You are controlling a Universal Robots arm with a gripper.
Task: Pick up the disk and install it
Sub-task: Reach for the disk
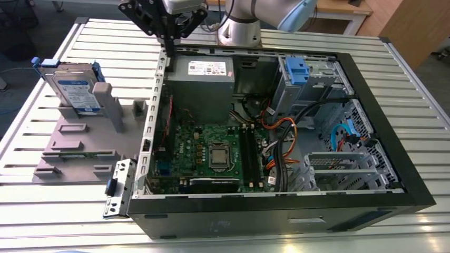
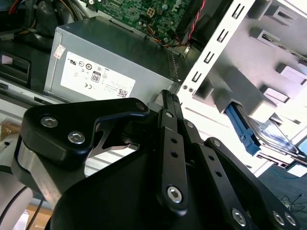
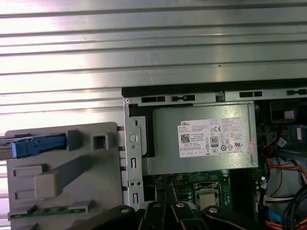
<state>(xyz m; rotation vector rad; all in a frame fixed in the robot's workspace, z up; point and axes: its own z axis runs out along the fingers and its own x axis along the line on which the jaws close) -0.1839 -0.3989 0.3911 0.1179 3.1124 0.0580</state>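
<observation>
Gripper [image 1: 169, 36], fingers closed together and empty, upper centre of the exterior view, over the open computer case's [image 1: 246, 213] upper-left corner. Disk [image 1: 76, 90] stands upright in the grey holder [image 1: 70, 153], frame left.

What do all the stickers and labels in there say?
White sticker on the grey metal box: rows of tiny print and round marks, too small to read for sure.
White-and-blue label on the disk: print too small to read.
Green circuit board: any markings too small to read.
</observation>
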